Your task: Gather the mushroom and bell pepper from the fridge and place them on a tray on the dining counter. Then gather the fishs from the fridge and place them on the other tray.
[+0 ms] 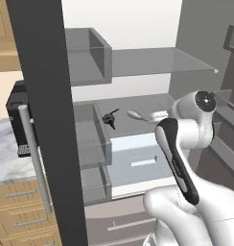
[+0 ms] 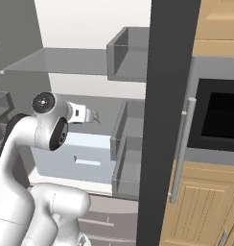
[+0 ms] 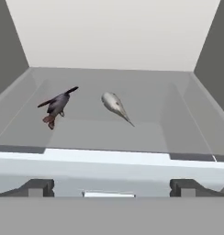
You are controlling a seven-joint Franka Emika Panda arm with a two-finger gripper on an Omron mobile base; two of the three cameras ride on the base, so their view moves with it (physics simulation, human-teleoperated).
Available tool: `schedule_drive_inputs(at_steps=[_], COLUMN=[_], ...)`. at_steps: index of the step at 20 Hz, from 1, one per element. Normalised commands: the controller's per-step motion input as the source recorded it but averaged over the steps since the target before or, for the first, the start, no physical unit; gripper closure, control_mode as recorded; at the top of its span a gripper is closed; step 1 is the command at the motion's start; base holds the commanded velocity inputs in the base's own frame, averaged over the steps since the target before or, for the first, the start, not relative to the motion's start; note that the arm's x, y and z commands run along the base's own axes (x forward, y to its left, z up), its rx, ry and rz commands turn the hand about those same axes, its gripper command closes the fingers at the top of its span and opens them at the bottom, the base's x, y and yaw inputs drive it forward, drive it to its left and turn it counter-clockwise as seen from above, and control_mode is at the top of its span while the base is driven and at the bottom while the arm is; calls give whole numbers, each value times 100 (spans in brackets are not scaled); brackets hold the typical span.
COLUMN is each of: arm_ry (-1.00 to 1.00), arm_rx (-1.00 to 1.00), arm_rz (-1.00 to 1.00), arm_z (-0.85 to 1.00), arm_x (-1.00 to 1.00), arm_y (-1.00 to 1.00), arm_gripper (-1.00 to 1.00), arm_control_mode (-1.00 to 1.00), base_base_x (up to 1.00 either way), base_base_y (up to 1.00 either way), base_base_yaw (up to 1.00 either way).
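Seen from the left base view, the fridge (image 1: 138,62) stands open with its dark door edge running down the left, and the white arm reaches up from the lower right toward the middle glass shelf (image 1: 138,103). On that shelf lie the two fish: a dark one (image 1: 110,118) near the door-side bins and a pale silvery one (image 1: 136,115) just beside the arm's wrist, the two apart from each other. Below the shelf sits a pale blue-grey drawer (image 1: 138,161). The gripper itself shows as a small white end beside the arm's wrist here. Over in the right base view, the fridge (image 2: 80,60) opens on the left of the dark door edge, and the arm's hand points at the same shelf, the gripper (image 2: 94,116) showing as a small white and grey end over the shelf's front; its fingers are too small there to judge. Neither fish can be made out from this side, as the hand covers that part of the shelf. Finally, the hand view looks straight along the shelf: the dark fish (image 3: 57,105) lies to the left, tilted, the pale fish (image 3: 115,106) near the middle, pointing toward the camera's right. The two dark fingertips (image 3: 38,187) stand spread wide, holding nothing, short of both fish.
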Motion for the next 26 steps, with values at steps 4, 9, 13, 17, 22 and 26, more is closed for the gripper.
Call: schedule_drive_inputs(at_steps=[4, 9, 13, 17, 22, 26], arm_ry=[3, 0, 0, 5, 1, 0], arm_rx=[0, 0, 0, 0, 0, 0], arm_rz=[0, 0, 0, 0, 0, 0], arm_z=[-11, -28, -25, -12, -18, -18], arm_x=[48, 41, 31, 36, 21, 8], arm_y=[0, 0, 0, 0, 0, 0], arm_gripper=[-100, -100, -100, -100, -100, -100], arm_control_mode=[-100, -100, -100, -100, -100, -100], base_base_x=[0, 0, 0, 0, 0, 0], base_base_y=[0, 0, 0, 0, 0, 0], base_base_yaw=[0, 0, 0, 0, 0, 0])
